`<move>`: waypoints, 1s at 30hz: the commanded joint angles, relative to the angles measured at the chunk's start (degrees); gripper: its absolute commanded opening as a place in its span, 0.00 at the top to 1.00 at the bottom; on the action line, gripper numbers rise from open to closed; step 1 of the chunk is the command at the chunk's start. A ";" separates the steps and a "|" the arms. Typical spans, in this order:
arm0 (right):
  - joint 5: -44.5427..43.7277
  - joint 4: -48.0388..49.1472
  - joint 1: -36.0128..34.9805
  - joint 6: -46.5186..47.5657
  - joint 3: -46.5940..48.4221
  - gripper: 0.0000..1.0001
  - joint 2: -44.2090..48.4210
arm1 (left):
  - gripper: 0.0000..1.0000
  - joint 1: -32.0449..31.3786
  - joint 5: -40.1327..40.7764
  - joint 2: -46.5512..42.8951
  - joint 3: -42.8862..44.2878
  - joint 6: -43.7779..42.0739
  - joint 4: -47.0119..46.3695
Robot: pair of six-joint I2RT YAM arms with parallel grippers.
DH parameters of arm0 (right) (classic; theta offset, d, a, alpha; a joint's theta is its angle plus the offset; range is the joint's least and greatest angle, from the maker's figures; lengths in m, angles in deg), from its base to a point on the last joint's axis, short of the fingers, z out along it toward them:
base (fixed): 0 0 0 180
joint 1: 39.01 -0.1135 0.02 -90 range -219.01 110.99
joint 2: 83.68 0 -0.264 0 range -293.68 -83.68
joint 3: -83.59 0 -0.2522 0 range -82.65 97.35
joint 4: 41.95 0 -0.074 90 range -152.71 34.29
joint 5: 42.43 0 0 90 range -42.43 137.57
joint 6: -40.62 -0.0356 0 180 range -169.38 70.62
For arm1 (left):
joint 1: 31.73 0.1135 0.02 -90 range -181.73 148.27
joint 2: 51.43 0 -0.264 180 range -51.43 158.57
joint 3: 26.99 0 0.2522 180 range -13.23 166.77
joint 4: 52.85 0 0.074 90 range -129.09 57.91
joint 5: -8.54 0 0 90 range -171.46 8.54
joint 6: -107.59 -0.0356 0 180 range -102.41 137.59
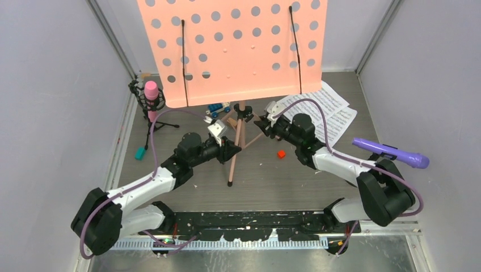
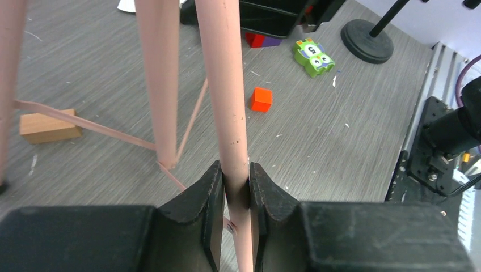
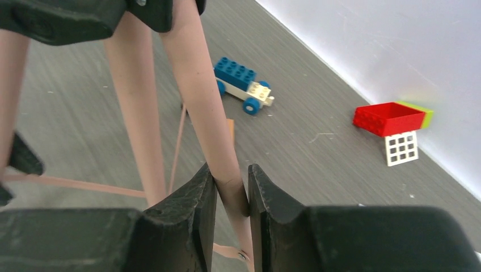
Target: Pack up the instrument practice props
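Left gripper point(image 2: 235, 178) clamps 1 round pink tripod leg point(image 2: 227, 85) of the pink perforated music rack point(image 1: 232, 51) between its jaws; right gripper point(image 3: 231, 181) likewise pinches a 2nd leg point(image 3: 195, 79).

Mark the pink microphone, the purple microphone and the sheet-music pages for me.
pink microphone point(image 1: 150, 90), top external view, on its pink head.
purple microphone point(image 1: 412, 158), top external view, on the barrel near its right end.
sheet-music pages point(image 1: 338, 115), top external view, on a printed page.
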 commanded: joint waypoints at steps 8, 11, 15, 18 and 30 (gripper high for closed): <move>0.42 0.18 -0.34 -8.52 -1.27 0.99 9.66 | 1.00 -0.14 2.85 -6.01 5.09 -11.05 9.72; -0.03 2.92 -1.80 -11.40 -2.99 0.99 10.37 | 1.00 -0.19 2.92 -5.46 5.63 -10.75 8.90; -1.48 5.51 -4.79 -13.73 -4.28 0.99 10.45 | 1.00 -0.16 2.22 -3.39 7.27 -10.56 8.36; -3.28 9.00 -7.01 -14.42 -5.60 0.99 10.61 | 1.00 -0.19 1.75 -2.35 8.65 -10.56 8.06; -6.93 20.90 -13.94 -17.16 -8.27 0.99 7.29 | 1.00 -2.27 1.22 1.32 12.98 -10.00 6.88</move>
